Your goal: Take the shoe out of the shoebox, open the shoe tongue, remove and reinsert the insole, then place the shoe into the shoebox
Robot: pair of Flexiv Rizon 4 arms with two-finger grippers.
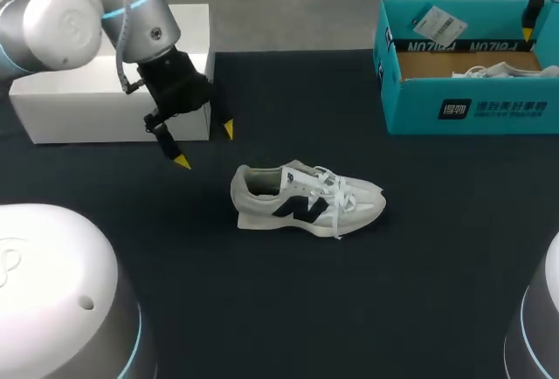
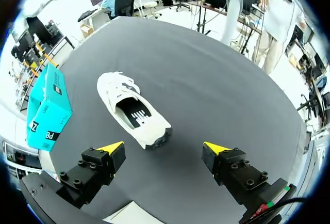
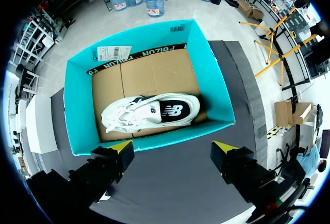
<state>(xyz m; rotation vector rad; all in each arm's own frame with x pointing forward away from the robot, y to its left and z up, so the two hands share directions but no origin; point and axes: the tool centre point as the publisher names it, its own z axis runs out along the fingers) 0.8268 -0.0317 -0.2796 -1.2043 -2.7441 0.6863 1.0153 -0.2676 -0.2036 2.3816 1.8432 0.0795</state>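
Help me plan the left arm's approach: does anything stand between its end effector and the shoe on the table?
Nothing visible does. The left end effector is open, with only bare table between it and the shoe.

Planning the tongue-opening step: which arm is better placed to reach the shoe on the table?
Probably left: the left gripper, open, hangs near that shoe; the right gripper is away over the shoebox.

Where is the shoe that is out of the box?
In the head view, the shoe lies mid-table, right of the left pincer, apart from the teal shoebox.
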